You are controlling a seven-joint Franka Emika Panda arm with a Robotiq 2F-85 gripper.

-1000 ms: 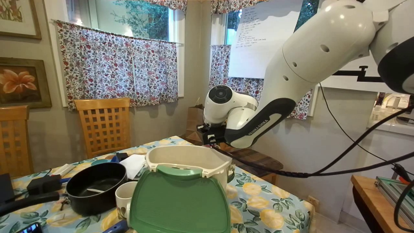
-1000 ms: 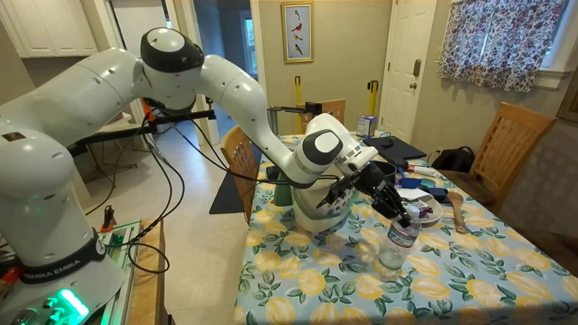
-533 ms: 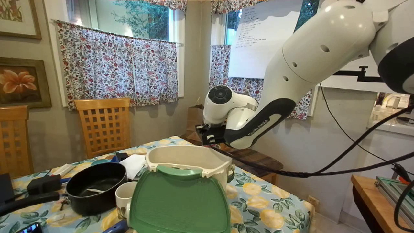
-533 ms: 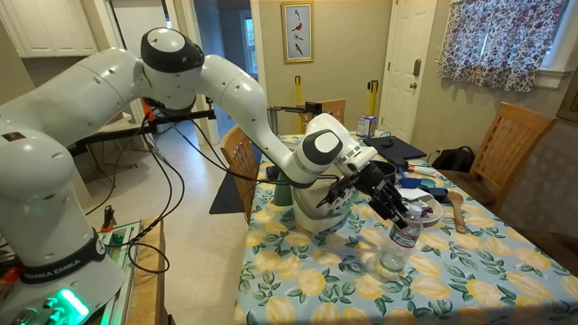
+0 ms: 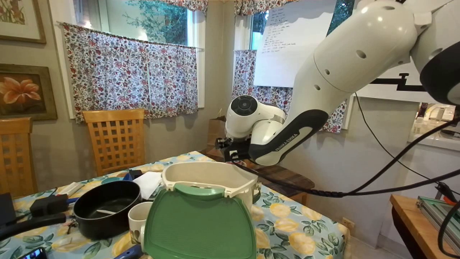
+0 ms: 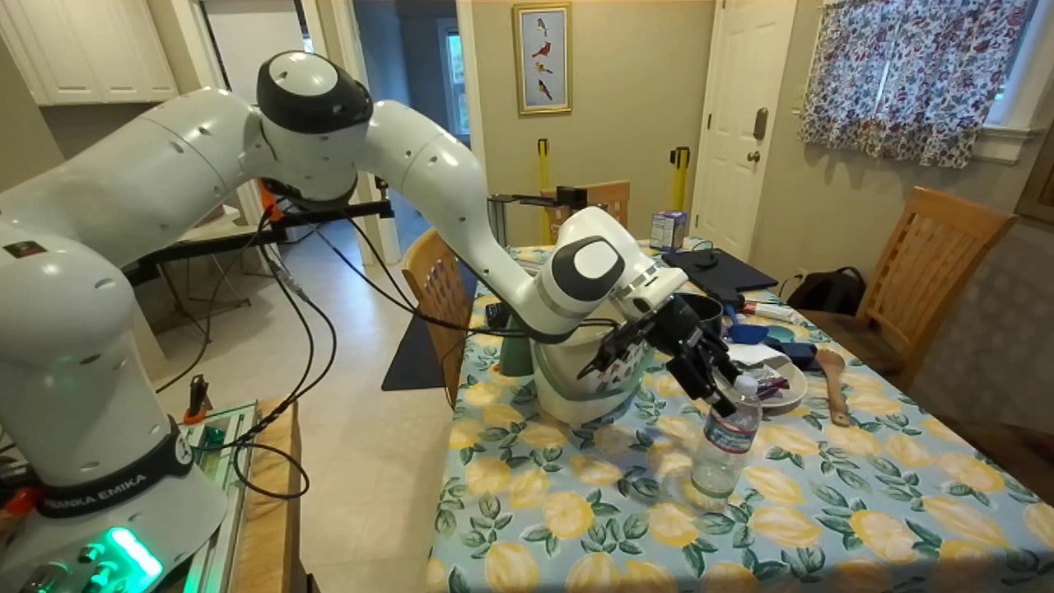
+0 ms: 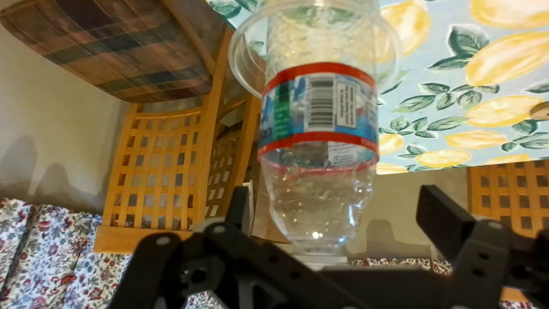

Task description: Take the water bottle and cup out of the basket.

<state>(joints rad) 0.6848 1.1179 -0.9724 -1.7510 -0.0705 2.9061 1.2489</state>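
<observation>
Two gaps flank the water bottle (image 7: 319, 159) in the wrist view: my jaws stand wide at its 8 and 4 o'clock, gripping nothing. It lies at my 12, long axis running 12 to 6, cap end nearest, a clear cup (image 7: 241, 64) seemingly around its lower part. In an exterior view it's outside the basket (image 6: 564, 391), at the basket's 4 o'clock, on the counter (image 6: 605, 494). Backing straight out toward 6 looks safest.

A home, seemingly its dining area: a lemon-print cloth (image 6: 832, 527) covers the worktop (image 6: 609, 519), lattice-backed wooden chairs (image 5: 114, 117) stand beside it, floral curtains (image 5: 129, 75) hang at the windows (image 5: 161, 21), with a framed flower picture (image 5: 21, 90), bird print (image 6: 544, 59), white door (image 6: 735, 99) and white cupboards (image 6: 95, 53).
</observation>
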